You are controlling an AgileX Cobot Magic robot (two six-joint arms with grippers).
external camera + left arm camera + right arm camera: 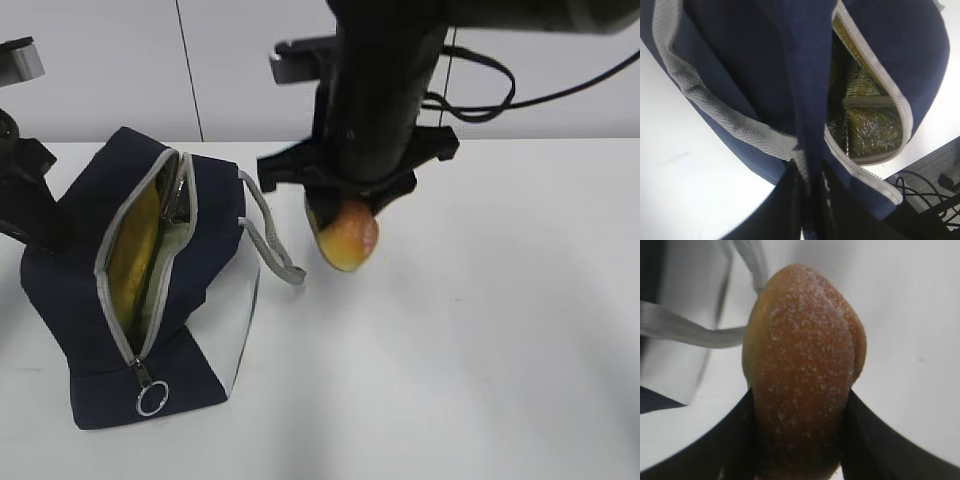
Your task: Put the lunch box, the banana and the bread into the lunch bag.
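My right gripper (799, 440) has the bread (802, 370) clamped between both jaws, the roll sticking out past the tips, clear above the table (480, 330). Off to its left side sits the lunch bag (70, 290), zipper gaping, something yellow showing inside; a grey handle (268, 235) loops out near the roll. My left gripper (809, 200) is pinched tight on the bag's navy fabric beside the opening.

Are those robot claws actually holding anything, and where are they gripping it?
Yes. The right gripper clamps the bread by its sides, near one end, off the table. The left gripper pinches the lunch bag by the fabric edge beside its open zipper.
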